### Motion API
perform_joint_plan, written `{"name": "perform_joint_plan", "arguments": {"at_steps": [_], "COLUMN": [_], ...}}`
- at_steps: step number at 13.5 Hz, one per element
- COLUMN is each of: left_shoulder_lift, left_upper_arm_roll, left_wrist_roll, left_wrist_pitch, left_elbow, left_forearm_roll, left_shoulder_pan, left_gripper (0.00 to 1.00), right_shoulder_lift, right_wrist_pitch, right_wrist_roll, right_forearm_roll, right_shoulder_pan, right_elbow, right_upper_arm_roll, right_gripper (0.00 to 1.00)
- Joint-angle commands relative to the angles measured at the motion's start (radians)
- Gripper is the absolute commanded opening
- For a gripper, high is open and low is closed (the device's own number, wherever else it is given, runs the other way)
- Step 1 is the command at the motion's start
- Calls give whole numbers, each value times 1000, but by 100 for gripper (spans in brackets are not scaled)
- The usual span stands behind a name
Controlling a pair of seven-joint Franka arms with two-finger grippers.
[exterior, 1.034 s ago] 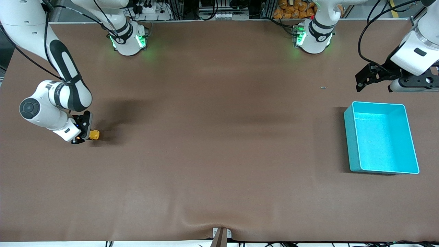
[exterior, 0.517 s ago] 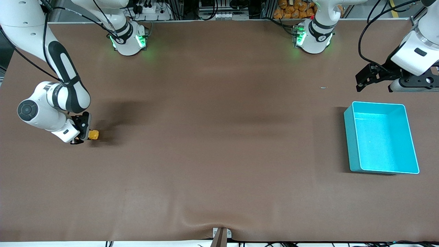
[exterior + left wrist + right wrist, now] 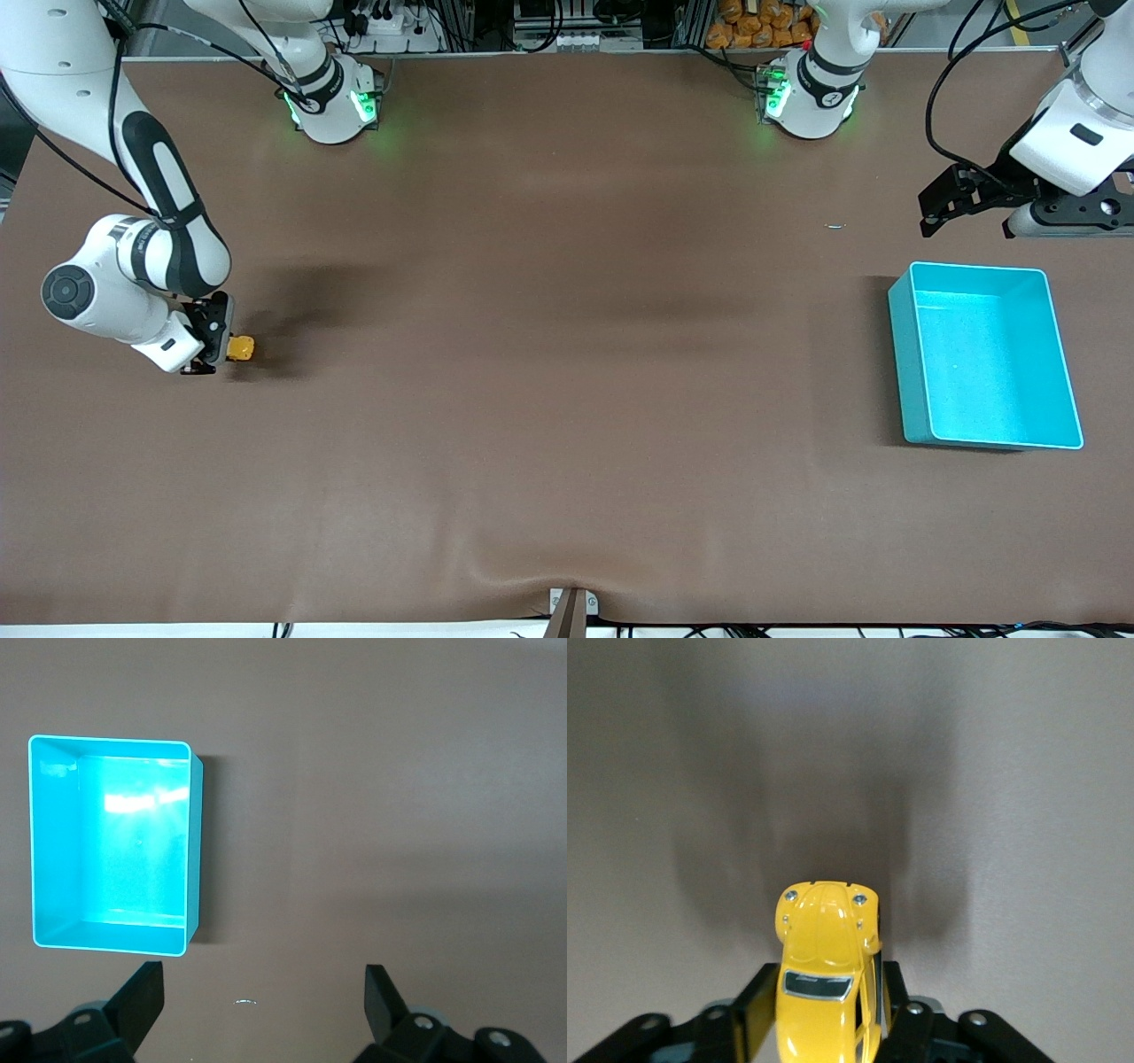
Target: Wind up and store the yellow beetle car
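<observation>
The yellow beetle car [image 3: 240, 347] stands on the brown table near the right arm's end. My right gripper [image 3: 221, 347] is low at the table with the car's rear between its fingers. In the right wrist view the car [image 3: 828, 974] points away from the gripper [image 3: 827, 990]. The fingers [image 3: 757, 997] stand slightly off the body, with a thin gap along one side, so the grip is open. My left gripper [image 3: 928, 213] waits in the air, open and empty [image 3: 261, 983], over bare table beside the teal bin [image 3: 979, 268].
The teal bin [image 3: 111, 741] is empty and sits near the left arm's end of the table. A tiny pale scrap [image 3: 835, 226] lies on the table, farther from the front camera than the bin; it also shows between the left fingers [image 3: 244, 1001].
The right gripper has drawn the car a short way toward the right arm's end of the table, and its fingers have loosened from the car. The left arm has not moved.
</observation>
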Motion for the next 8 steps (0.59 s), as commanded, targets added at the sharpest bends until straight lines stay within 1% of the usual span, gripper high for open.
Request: {"name": "perform_joint_plan", "arguments": {"at_steps": [1, 4, 8], "left_shoulder_lift": [8, 8, 8], "left_upper_arm_roll": [-3, -3, -3], "left_wrist_roll": [-4, -4, -4], "left_wrist_pitch": [-16, -16, -16], "left_elbow": [23, 23, 23], "left_forearm_roll": [-19, -19, -19], "left_shoulder_pan": [6, 6, 7], "left_gripper": [100, 100, 100], "right_shoulder_lift": [65, 71, 68], "right_wrist_pitch": [-104, -189, -218], "right_wrist_roll": [-4, -7, -11], "right_forearm_roll": [9, 9, 9], "right_shoulder_pan": [-23, -23, -38], "right_elbow": [113, 190, 212], "right_upper_arm_roll": [10, 8, 8], "right_gripper": [65, 66, 66]}}
